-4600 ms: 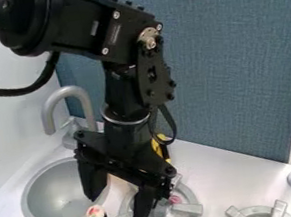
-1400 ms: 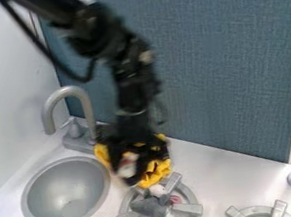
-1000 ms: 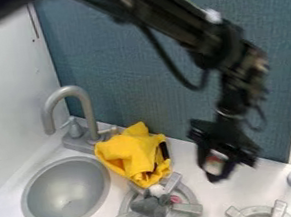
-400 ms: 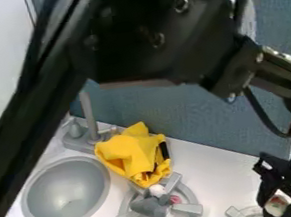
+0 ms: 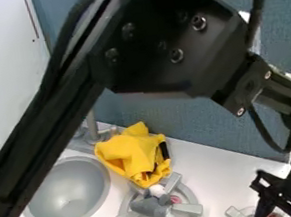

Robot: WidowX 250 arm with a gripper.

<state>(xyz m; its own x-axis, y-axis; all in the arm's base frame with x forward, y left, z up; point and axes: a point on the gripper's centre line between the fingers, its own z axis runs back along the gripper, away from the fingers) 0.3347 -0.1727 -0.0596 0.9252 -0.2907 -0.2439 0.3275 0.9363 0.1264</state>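
At far left, sink (image 5: 72, 193): partly hidden behind the arm (image 5: 55, 117).
Yellow cloth (image 5: 132, 152): crumpled on the desk (image 5: 207, 173).
Left burner (image 5: 188, 208): carries a grey item (image 5: 150, 206).
Right burner (image 5: 235, 215): cut off below.
Hand (image 5: 272, 202): lower right, holding a small reddish-white item (image 5: 273, 216).
Risk: hitting the burner could jar it loose.
Unclear: item's lower end, cropped.
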